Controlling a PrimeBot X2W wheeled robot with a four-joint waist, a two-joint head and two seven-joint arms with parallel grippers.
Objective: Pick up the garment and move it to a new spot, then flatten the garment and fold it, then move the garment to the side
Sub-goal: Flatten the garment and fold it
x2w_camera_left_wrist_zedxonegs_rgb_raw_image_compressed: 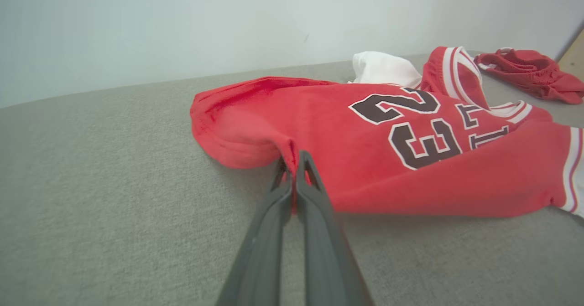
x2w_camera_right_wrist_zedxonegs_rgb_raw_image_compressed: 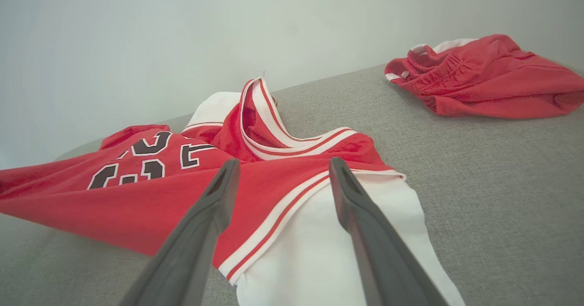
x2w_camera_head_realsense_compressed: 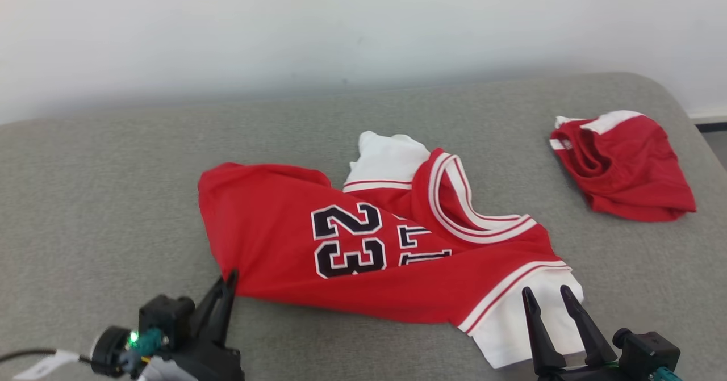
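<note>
The garment (x2w_camera_head_realsense_compressed: 272,239) is a red jersey with a dark "23" and white sleeves, lying crumpled on the grey cushion (x2w_camera_head_realsense_compressed: 113,199). At its lower left corner, my left gripper (x2w_camera_head_realsense_compressed: 230,276) is shut on the garment's red hem. In the left wrist view a fold of the garment (x2w_camera_left_wrist_zedxonegs_rgb_raw_image_compressed: 365,160) is pinched between the tips of the left gripper (x2w_camera_left_wrist_zedxonegs_rgb_raw_image_compressed: 292,160). My right gripper (x2w_camera_head_realsense_compressed: 546,291) stands open over the white sleeve at the garment's lower right. In the right wrist view the right gripper (x2w_camera_right_wrist_zedxonegs_rgb_raw_image_compressed: 284,164) has its fingers spread above the striped sleeve seam of the garment (x2w_camera_right_wrist_zedxonegs_rgb_raw_image_compressed: 114,196).
A second red piece, crumpled shorts (x2w_camera_head_realsense_compressed: 630,171) with white trim, lies at the cushion's far right, apart from the jersey; the shorts (x2w_camera_right_wrist_zedxonegs_rgb_raw_image_compressed: 492,78) (x2w_camera_left_wrist_zedxonegs_rgb_raw_image_compressed: 534,71) appear in both wrist views. A pale wall (x2w_camera_head_realsense_compressed: 363,29) rises behind the cushion. The cushion's right edge curves down near the shorts.
</note>
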